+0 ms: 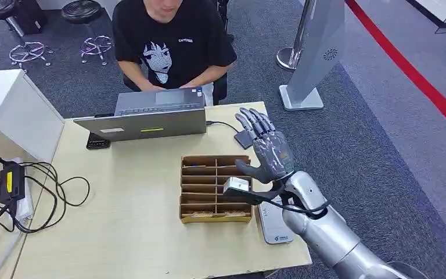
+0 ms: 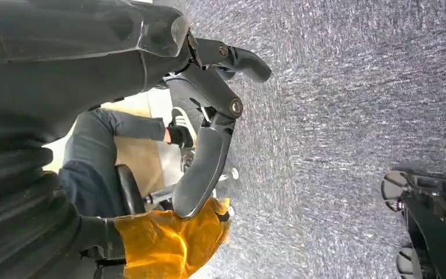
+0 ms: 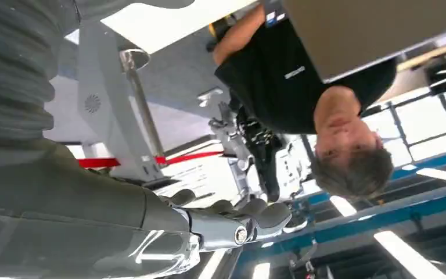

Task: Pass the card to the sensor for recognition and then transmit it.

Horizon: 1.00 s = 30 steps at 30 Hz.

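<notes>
Table [image 1: 122, 232] edge, right hand [image 1: 270, 151] spread, empty

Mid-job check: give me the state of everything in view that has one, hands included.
Right robot hand: raised above the table, fingers spread, holding nothing.
Left robot hand: hanging over the carpet, fingers apart, empty.
Laptop: open, a person sitting at it.
Cardboard tray: upright on the table, slots open at the top.
Sensor: flat on the table, cable plugged in.
</notes>
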Each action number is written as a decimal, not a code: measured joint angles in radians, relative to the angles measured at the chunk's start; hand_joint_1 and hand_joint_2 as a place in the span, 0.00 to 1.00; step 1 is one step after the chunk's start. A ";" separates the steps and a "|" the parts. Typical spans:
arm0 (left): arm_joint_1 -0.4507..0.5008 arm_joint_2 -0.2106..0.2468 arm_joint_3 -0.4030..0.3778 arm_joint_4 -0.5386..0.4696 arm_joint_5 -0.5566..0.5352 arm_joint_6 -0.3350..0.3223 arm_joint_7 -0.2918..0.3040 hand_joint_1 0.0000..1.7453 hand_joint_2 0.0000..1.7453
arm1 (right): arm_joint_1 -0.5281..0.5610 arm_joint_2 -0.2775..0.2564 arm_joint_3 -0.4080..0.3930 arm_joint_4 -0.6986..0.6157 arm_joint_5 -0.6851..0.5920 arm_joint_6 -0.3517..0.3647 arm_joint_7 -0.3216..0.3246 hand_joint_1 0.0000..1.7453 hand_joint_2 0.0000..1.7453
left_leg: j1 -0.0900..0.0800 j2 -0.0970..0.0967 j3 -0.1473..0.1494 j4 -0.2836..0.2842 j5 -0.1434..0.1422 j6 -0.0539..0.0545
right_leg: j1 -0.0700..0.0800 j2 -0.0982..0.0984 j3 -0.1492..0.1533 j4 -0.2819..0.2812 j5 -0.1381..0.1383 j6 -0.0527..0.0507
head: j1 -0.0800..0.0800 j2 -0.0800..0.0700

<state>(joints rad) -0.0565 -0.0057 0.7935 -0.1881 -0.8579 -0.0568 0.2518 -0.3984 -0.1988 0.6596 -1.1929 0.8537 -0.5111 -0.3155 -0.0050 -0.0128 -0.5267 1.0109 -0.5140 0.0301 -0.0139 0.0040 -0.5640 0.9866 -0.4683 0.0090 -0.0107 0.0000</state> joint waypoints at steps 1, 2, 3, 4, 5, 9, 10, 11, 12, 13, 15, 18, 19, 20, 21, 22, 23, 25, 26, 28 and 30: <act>0.000 0.000 0.002 0.000 -0.002 0.000 0.000 0.00 1.00 | 0.007 -0.001 0.001 -0.007 -0.001 0.010 -0.005 0.00 1.00 | 0.000 0.000 0.000 0.000 0.000 0.000 | 0.000 0.000 0.000 0.000 0.000 0.000 | 0.000 0.000; 0.000 0.000 0.003 0.000 -0.004 0.000 0.000 0.00 1.00 | 0.015 -0.001 0.003 -0.012 -0.002 0.019 -0.011 0.00 1.00 | 0.000 0.000 0.000 0.000 0.000 0.000 | 0.000 0.000 0.000 0.000 0.000 0.000 | 0.000 0.000; 0.000 0.000 0.004 0.000 -0.005 0.000 0.000 0.00 1.00 | 0.022 -0.001 0.005 -0.013 -0.001 0.024 -0.014 0.00 1.00 | 0.000 0.000 0.000 0.000 0.000 0.000 | 0.000 0.000 0.000 0.000 0.000 0.000 | 0.000 0.000; 0.000 0.000 0.004 0.000 -0.006 0.000 0.000 0.00 1.00 | 0.029 -0.001 0.010 -0.012 -0.001 0.030 -0.019 0.00 1.00 | 0.000 0.000 0.000 0.000 0.000 0.000 | 0.000 0.000 0.000 0.000 0.000 0.000 | 0.000 0.000; 0.000 0.000 0.004 0.000 -0.007 0.000 0.000 0.00 1.00 | 0.034 -0.001 0.013 -0.011 0.002 0.034 -0.020 0.00 1.00 | 0.000 0.000 0.000 0.000 0.000 0.000 | 0.000 0.000 0.000 0.000 0.000 0.000 | 0.000 0.000; 0.000 0.000 0.010 0.000 -0.012 0.000 0.000 0.00 1.00 | 0.055 0.004 0.034 0.014 0.005 0.037 -0.019 0.00 1.00 | 0.000 0.000 0.000 0.000 0.000 0.000 | 0.000 0.000 0.000 0.000 0.000 0.000 | 0.000 0.000; 0.000 0.000 0.012 0.000 -0.012 0.000 -0.001 0.00 1.00 | 0.058 0.007 0.039 0.023 0.005 0.036 -0.019 0.00 1.00 | 0.000 0.000 0.000 0.000 0.000 0.000 | 0.000 0.000 0.000 0.000 0.000 0.000 | 0.000 0.000; -0.001 0.000 0.014 0.000 -0.013 0.000 -0.002 0.00 1.00 | 0.061 0.009 0.043 0.032 0.005 0.035 -0.019 0.00 1.00 | 0.000 0.000 0.000 0.000 0.000 0.000 | 0.000 0.000 0.000 0.000 0.000 0.000 | 0.000 0.000; -0.001 0.000 0.015 0.000 -0.013 0.000 -0.002 0.00 1.00 | 0.064 0.011 0.046 0.038 0.005 0.034 -0.019 0.00 1.00 | 0.000 0.000 0.000 0.000 0.000 0.000 | 0.000 0.000 0.000 0.000 0.000 0.000 | 0.000 0.000; -0.001 0.000 0.016 0.000 -0.013 0.000 -0.002 0.00 1.00 | 0.065 0.015 0.048 0.045 0.011 0.031 -0.016 0.00 1.00 | 0.000 0.000 0.000 0.000 0.000 0.000 | 0.000 0.000 0.000 0.000 0.000 0.000 | 0.000 0.000; -0.001 0.000 0.019 0.000 -0.014 0.000 -0.002 0.00 1.00 | 0.065 0.024 0.054 0.066 0.027 0.021 -0.008 0.00 1.00 | 0.000 0.000 0.000 0.000 0.000 0.000 | 0.000 0.000 0.000 0.000 0.000 0.000 | 0.000 0.000; -0.001 0.000 0.021 0.000 -0.021 -0.001 -0.002 0.00 1.00 | 0.060 0.035 0.060 0.088 0.058 -0.002 0.016 0.00 1.00 | 0.000 0.000 0.000 0.000 0.000 0.000 | 0.000 0.000 0.000 0.000 0.000 0.000 | 0.000 0.000; -0.001 0.000 0.021 0.000 -0.025 -0.002 -0.002 0.00 1.00 | 0.057 0.040 0.061 0.097 0.071 -0.012 0.030 0.00 1.00 | 0.000 0.000 0.000 0.000 0.000 0.000 | 0.000 0.000 0.000 0.000 0.000 0.000 | 0.000 0.000; -0.001 -0.001 0.021 0.000 -0.029 -0.003 -0.002 0.00 1.00 | 0.051 0.044 0.063 0.111 0.093 -0.025 0.053 0.00 1.00 | 0.000 0.000 0.000 0.000 0.000 0.000 | 0.000 0.000 0.000 0.000 0.000 0.000 | 0.000 0.000; -0.002 -0.001 0.021 0.000 -0.032 -0.003 -0.002 0.00 1.00 | 0.043 0.050 0.064 0.128 0.117 -0.040 0.077 0.00 1.00 | 0.000 0.000 0.000 0.000 0.000 0.000 | 0.000 0.000 0.000 0.000 0.000 0.000 | 0.000 0.000; -0.002 -0.002 0.021 0.000 -0.034 -0.003 -0.002 0.00 1.00 | 0.035 0.054 0.066 0.144 0.134 -0.052 0.095 0.00 1.00 | 0.000 0.000 0.000 0.000 0.000 0.000 | 0.000 0.000 0.000 0.000 0.000 0.000 | 0.000 0.000; -0.002 -0.002 0.021 0.000 -0.040 -0.003 -0.002 0.00 1.00 | 0.026 0.059 0.068 0.162 0.147 -0.063 0.109 0.00 1.00 | 0.000 0.000 0.000 0.000 0.000 0.000 | 0.000 0.000 0.000 0.000 0.000 0.000 | 0.000 0.000; -0.002 -0.004 0.021 0.000 -0.046 -0.003 -0.002 0.00 1.00 | 0.011 0.069 0.069 0.198 0.155 -0.076 0.118 0.00 1.00 | 0.000 0.000 0.000 0.000 0.000 0.000 | 0.000 0.000 0.000 0.000 0.000 0.000 | 0.000 0.000; -0.003 -0.005 0.021 0.000 -0.049 -0.004 -0.002 0.00 1.00 | 0.005 0.073 0.069 0.213 0.155 -0.080 0.117 0.00 1.00 | 0.000 0.000 0.000 0.000 0.000 0.000 | 0.000 0.000 0.000 0.000 0.000 0.000 | 0.000 0.000; -0.003 -0.005 0.021 0.000 -0.050 -0.005 -0.002 0.00 1.00 | -0.004 0.080 0.069 0.239 0.155 -0.086 0.115 0.00 1.00 | 0.000 0.000 0.000 0.000 0.000 0.000 | 0.000 0.000 0.000 0.000 0.000 0.000 | 0.000 0.000; -0.003 -0.005 0.021 0.000 -0.053 -0.006 -0.002 0.00 1.00 | -0.011 0.085 0.069 0.260 0.155 -0.088 0.115 0.00 1.00 | 0.000 0.000 0.000 0.000 0.000 0.000 | 0.000 0.000 0.000 0.000 0.000 0.000 | 0.000 0.000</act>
<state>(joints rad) -0.0594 -0.0107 0.8144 -0.1881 -0.9106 -0.0629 0.2502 -0.4094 -0.1133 0.7282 -0.9327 1.0082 -0.5993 -0.2007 -0.0049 -0.0130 -0.5271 1.0108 -0.5140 0.0301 -0.0140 0.0039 -0.5639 0.9868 -0.4683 0.0090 -0.0111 0.0000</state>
